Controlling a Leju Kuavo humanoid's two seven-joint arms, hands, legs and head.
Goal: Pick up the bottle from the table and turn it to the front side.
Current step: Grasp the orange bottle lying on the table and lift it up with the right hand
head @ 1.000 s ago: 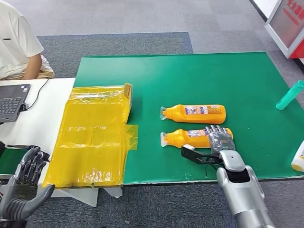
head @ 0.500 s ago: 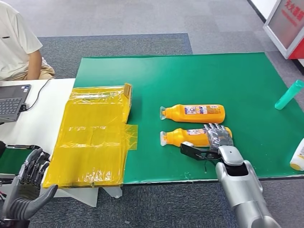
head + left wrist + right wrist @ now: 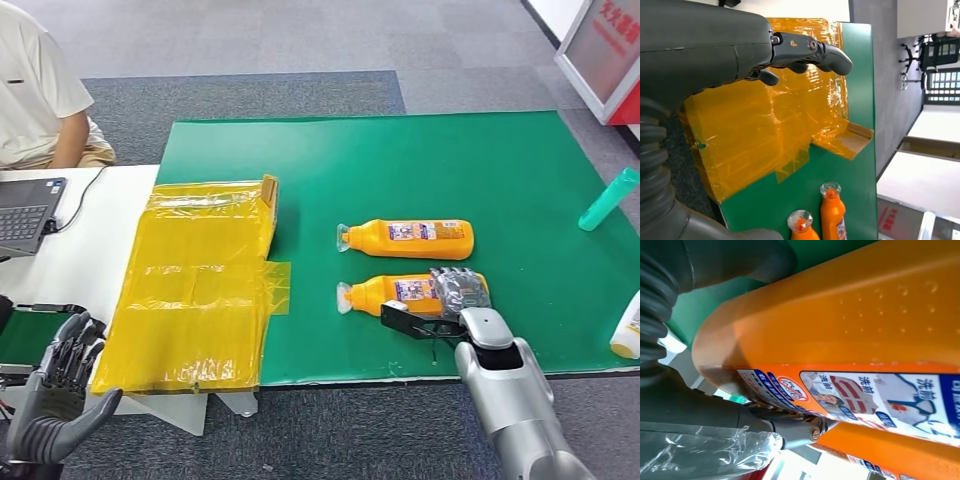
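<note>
Head view: near bottle [image 3: 400, 292] lies on the green mat [image 3: 468, 170], long axis across the mat, cap toward the yellow sheet [image 3: 198, 285]. Right hand [image 3: 457, 291] grips its base end. Second orange bottle [image 3: 407, 238] lies parallel just beyond.

Left wrist view: left hand [image 3: 734, 47] released, fingers [image 3: 810, 50] apart, over the yellow sheet.

Right wrist view: label faces the camera, fingers [image 3: 791, 427] clasping the bottle.

Two bottles lie on their sides on the mat [image 3: 453, 160], parallel, caps pointing left. The near bottle [image 3: 392, 292] sits just in front of the far bottle [image 3: 411, 239], with the right hand [image 3: 459, 292] wrapped over its base end. Yellow-taped cardboard [image 3: 200, 290] covers the mat's left edge, laptop [image 3: 26, 212] further left. Left hand [image 3: 56, 385] hangs off the near-left corner.
</note>
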